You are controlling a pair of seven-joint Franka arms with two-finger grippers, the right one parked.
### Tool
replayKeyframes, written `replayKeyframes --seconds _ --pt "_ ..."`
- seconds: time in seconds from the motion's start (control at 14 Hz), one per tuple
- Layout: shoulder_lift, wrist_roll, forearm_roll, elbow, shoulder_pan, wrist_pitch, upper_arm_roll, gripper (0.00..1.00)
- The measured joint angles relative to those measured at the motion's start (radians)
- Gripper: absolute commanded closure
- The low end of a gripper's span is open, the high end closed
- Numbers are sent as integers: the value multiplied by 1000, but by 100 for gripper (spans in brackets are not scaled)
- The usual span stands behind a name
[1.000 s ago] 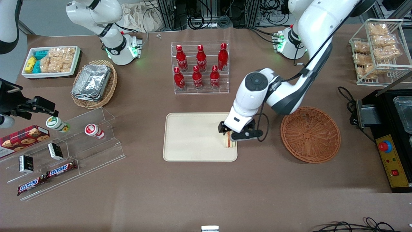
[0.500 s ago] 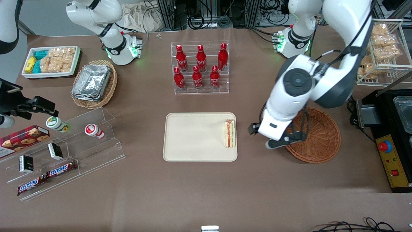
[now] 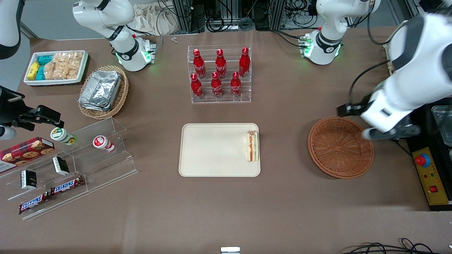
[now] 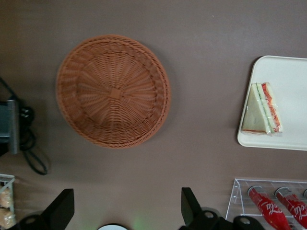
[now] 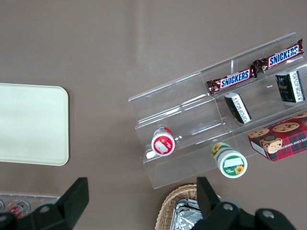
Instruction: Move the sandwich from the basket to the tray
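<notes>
The sandwich (image 3: 252,146) is seen lying lengthwise on the tray (image 3: 212,150), well apart from the gripper (image 3: 385,121), whose fingers (image 4: 61,209) are spread, empty, by the basket (image 3: 340,147).

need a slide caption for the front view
Sandwich on tray; open end effector above the empty basket's edge.

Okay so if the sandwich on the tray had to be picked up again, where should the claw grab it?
Come from above and pinch the sandwich's two flat bread faces mid-wedge; it stands on edge at the tray's rim. The open claw hovers beside the basket.
</notes>
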Motion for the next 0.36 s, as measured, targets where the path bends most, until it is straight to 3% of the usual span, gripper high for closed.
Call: replayKeyframes --seconds 0.36 --pt "-144 32 0 -118 -15 -8 31 0"
